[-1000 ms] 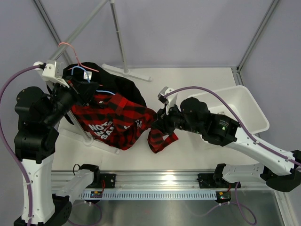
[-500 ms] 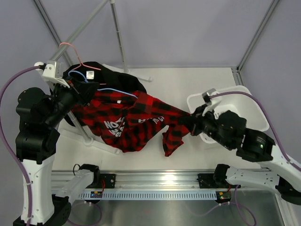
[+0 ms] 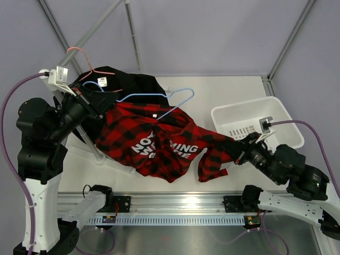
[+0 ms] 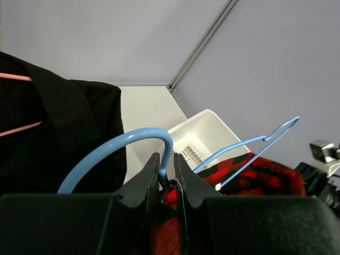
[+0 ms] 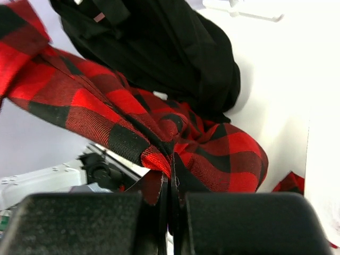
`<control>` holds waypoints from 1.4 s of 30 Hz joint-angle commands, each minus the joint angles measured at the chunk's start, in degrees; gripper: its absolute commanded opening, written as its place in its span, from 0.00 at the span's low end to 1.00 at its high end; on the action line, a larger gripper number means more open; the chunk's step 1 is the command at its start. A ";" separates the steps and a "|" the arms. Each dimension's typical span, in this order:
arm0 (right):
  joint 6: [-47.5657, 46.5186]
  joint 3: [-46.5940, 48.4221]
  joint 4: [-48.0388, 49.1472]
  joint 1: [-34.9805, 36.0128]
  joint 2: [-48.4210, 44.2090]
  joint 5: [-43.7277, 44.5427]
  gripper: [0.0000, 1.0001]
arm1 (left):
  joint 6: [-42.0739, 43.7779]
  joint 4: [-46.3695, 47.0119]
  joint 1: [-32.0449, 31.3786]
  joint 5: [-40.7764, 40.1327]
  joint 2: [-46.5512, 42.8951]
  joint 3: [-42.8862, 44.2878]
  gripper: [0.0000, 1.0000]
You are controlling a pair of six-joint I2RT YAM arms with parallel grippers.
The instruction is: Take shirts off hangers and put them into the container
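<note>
Now grips a fold of the red-and-black buffalo-plaid shirt with white block lettering (image 3: 159, 146) in the right gripper (image 5: 170, 178), jaws pressed together with the cloth bunched between them. Has drawn that fold well to the right since a second ago, away from mid-bench and toward the right side. Leaves the plaid shirt pulled out long across the white bench (image 3: 223, 87), running from the right gripper all the way to the left gripper (image 4: 167, 162). Lay crumpled in a heap close by the left gripper a second ago, lettering half folded away; now spread flat enough to show two lines of it, with one sleeve trailing loose just short of the right gripper.

Keeps the left gripper where it was, jaws closed narrowly on the neck of the thin light blue wire hanger (image 4: 143, 133), just below the hook. Shows that hanger far more exposed than before: wire triangle reaching out from the left gripper toward the right gripper, far shoulder bare above the collar, where earlier almost all of it sat buried in plaid. Cannot tell whether any of the lower wire remains inside the collar.

Finds the white rectangular plastic laundry basket (image 3: 281, 119) just beyond the right gripper, on its far side, slotted bottom showing. Places the plain black shirt with a small white neck label (image 3: 135, 85) behind the left gripper, hung on the thin pink wire hanger (image 4: 13, 76), much as before.
</note>
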 commanded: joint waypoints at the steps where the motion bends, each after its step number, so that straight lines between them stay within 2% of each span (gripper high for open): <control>1: -1.17 -2.83 -0.13 -0.90 1.24 3.62 0.00 | -3.45 12.13 2.60 -6.21 -1.26 2.48 0.00; 3: -2.59 -3.19 4.79 -0.82 5.63 0.12 0.00 | -7.41 14.77 2.60 -0.51 -1.17 1.69 0.00; 6: -4.35 -2.49 10.42 -0.90 12.31 -2.09 0.00 | -17.51 25.74 2.51 7.57 -1.96 -1.29 0.00; 7: -5.22 -2.40 12.26 -0.99 13.72 -2.45 0.00 | -23.10 31.95 2.59 9.79 -1.87 -1.74 0.00; 9: -6.28 -1.96 17.19 -0.82 18.55 -3.24 0.00 | -28.85 40.66 2.60 14.44 -1.00 -2.88 0.00; 10: -6.72 -0.83 18.59 -0.82 22.13 -3.50 0.00 | -34.44 44.37 2.60 16.04 -0.65 -3.32 0.00; 12: -7.69 0.67 21.77 -0.82 25.93 -4.21 0.00 | -38.87 51.40 2.59 18.85 0.06 -3.94 0.00; 16: -10.41 8.73 22.92 -0.90 36.12 -3.43 0.00 | -44.42 56.97 2.59 22.20 -0.20 -3.25 0.00; 18: -14.17 12.18 22.13 -1.17 38.24 0.68 0.00 | -43.04 55.23 2.60 23.08 -0.99 -1.23 0.00; 21: -19.45 22.54 18.09 -5.98 41.24 2.74 0.00 | -31.56 39.90 2.60 23.34 -3.01 5.36 0.00; 24: -23.14 34.40 16.06 -17.75 42.99 -0.76 0.00 | -26.35 32.04 2.60 24.48 -5.12 6.35 0.00; 25: -24.73 42.09 15.71 -20.48 44.83 -1.30 0.00 | -25.19 30.71 2.60 24.58 -5.82 5.30 0.00; 27: -29.89 51.43 15.80 -26.03 47.82 -4.80 0.00 | -22.47 26.59 2.59 22.92 -8.89 0.66 0.00; 28: -32.80 62.88 15.27 -26.74 51.92 -5.69 0.00 | -18.80 24.48 2.60 21.51 -10.04 -0.94 0.00; 30: -42.79 73.93 15.79 -26.92 56.16 -5.97 0.00 | -15.70 20.70 2.68 19.93 -12.85 -6.36 0.00; 31: -45.89 84.86 16.23 -26.92 60.53 -5.36 0.00 | -13.25 19.89 2.68 19.40 -13.64 -8.66 0.00; 33: -53.44 92.84 19.47 -27.44 63.64 -6.92 0.00 | -12.62 20.40 2.68 18.08 -16.62 -14.54 0.00; 34: -55.66 94.96 21.92 -27.62 64.35 -8.33 0.00 | -11.92 20.24 2.60 17.81 -17.42 -19.71 0.00; 35: -57.42 94.46 26.91 -27.62 64.10 -9.65 0.00 | -11.04 19.02 2.68 16.77 -17.95 -21.33 0.00; 37: -60.59 90.36 33.24 -27.62 61.39 -13.43 0.00 | -8.41 17.60 2.60 14.12 -19.71 -25.62 0.00; 39: -62.53 86.31 37.31 -27.62 59.44 -15.19 0.00 | -5.08 15.77 2.60 11.75 -20.24 -26.70 0.00; 42: -65.68 88.12 39.18 -27.62 58.91 -15.55 0.00 | -4.96 16.36 2.60 11.65 -20.07 -28.54 0.00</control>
